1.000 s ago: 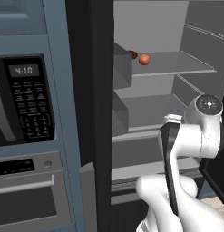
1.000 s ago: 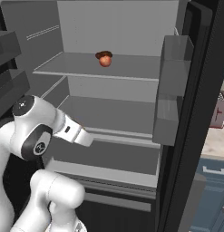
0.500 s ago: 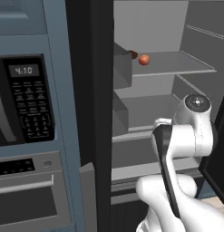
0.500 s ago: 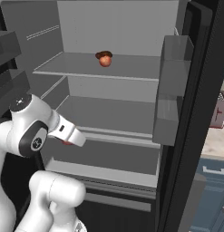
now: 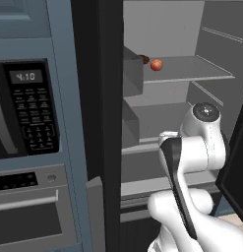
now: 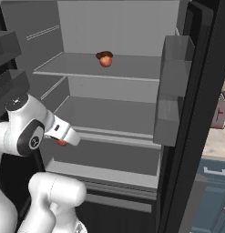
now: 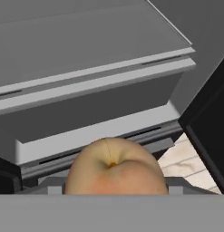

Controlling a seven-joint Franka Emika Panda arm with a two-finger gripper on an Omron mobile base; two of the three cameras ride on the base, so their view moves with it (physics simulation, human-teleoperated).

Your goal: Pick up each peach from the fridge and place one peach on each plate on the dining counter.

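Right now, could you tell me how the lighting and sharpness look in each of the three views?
Left base view: flat, even light, the microwave crisp, the peach on the shelf small but sharp. Right base view: the same soft light, only faint shading under the fridge shelves, no glare. Hand view: the held peach looms large with softened edges.

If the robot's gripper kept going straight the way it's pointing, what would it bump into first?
Probably the fridge. The gripper holds a peach, and right ahead past it in the hand view is the grey front of the fridge's lowest drawer, with the dark base below it. How far off that is can't be judged.
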